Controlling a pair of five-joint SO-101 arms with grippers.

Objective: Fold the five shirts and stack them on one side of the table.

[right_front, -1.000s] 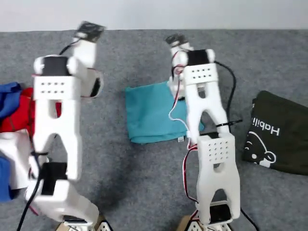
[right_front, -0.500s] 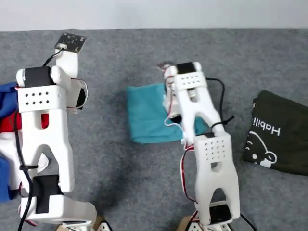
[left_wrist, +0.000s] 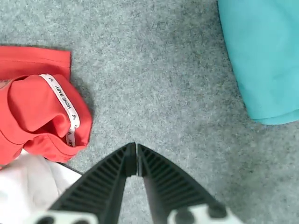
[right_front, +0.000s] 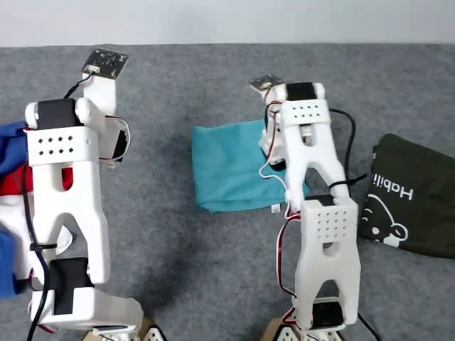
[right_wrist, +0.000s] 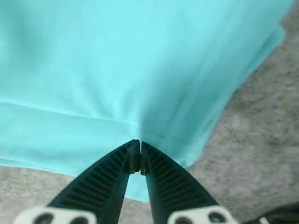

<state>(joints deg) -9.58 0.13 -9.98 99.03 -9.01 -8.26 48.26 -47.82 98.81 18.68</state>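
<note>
A folded teal shirt (right_front: 231, 170) lies mid-table. My right gripper (right_wrist: 136, 154) is shut on nothing, touching the teal shirt (right_wrist: 140, 60) near one edge; in the high view the arm covers that spot. A folded dark shirt (right_front: 411, 199) lies at the right side. At the left edge is a loose heap of a blue shirt (right_front: 13, 153), a red shirt (right_front: 18, 183) and a white shirt (right_front: 18, 227). My left gripper (left_wrist: 136, 154) is shut on nothing and hangs over bare carpet between the red shirt (left_wrist: 37, 112) and the teal shirt (left_wrist: 261, 56). The white shirt (left_wrist: 28, 186) lies beside it.
The grey carpet tabletop (right_front: 163, 234) has free room at the front middle and along the back. A pale wall (right_front: 227, 21) bounds the far edge. Both arm bases stand at the near edge.
The right arm swung left and then back to the right, and the teal shirt slid slightly right with it. The left arm shifted left a second ago and has since held still.
</note>
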